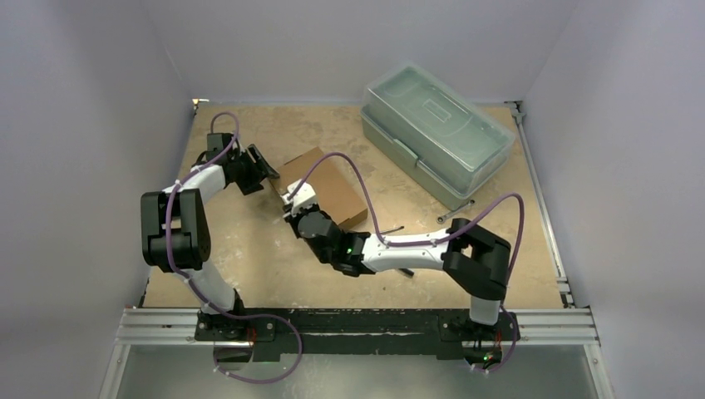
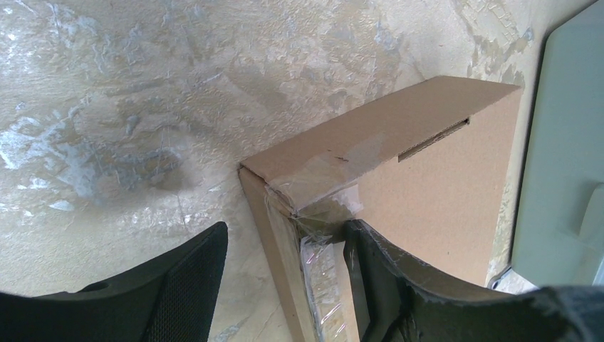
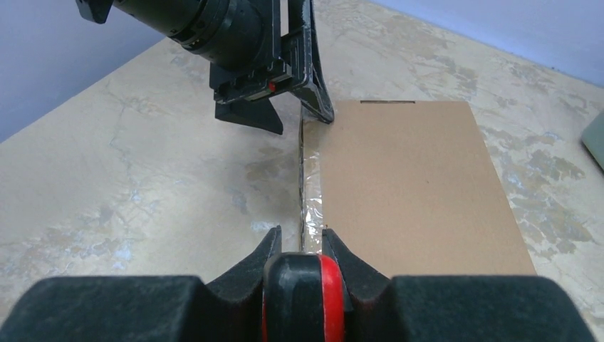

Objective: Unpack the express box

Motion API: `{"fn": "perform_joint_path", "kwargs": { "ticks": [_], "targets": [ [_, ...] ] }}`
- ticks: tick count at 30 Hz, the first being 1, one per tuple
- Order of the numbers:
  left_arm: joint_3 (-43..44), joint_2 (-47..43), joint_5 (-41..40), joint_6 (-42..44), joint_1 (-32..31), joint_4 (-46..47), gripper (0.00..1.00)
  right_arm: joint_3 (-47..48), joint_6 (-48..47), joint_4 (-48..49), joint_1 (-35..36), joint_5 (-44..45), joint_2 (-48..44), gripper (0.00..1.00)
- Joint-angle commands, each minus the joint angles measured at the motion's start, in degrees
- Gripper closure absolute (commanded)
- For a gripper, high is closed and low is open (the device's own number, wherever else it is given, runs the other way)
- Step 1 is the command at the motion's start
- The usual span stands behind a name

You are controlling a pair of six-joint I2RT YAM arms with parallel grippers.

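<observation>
1. Box (image 1: 326,184) lies on the worktop (image 1: 249,258), between the pincers.
2. Left pincer (image 2: 286,231), half open, straddles its left corner.
3. Right pincer (image 3: 300,235), narrow, grips a red-black tool (image 3: 305,288) at the taped edge's near end.

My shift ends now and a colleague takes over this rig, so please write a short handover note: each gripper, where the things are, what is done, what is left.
Left gripper: open, straddling one end of the taped edge of the express box; one finger is over the lid, the other is beside the box.
Right gripper: shut on a red and black tool, lined up with the other end of that edge.
Box: flat on the table, lid closed, tape on; whether it is cut, cannot tell.
Left: free the lid, open it, take out the contents.
</observation>
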Motion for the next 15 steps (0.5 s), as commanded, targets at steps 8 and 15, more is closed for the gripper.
{"fn": "perform_joint_path", "kwargs": {
  "ticks": [8,15],
  "targets": [
    [0.4,0.6,-4.4,2.3,1.2,0.4,0.4,-5.9,3.4,-1.0,3.1,3.0,-6.5,1.0],
    [0.5,0.7,-4.6,2.6,1.4,0.3,0.4,-10.0,4.3,0.9,4.8,4.3,-8.5,1.0]
  ]
}}
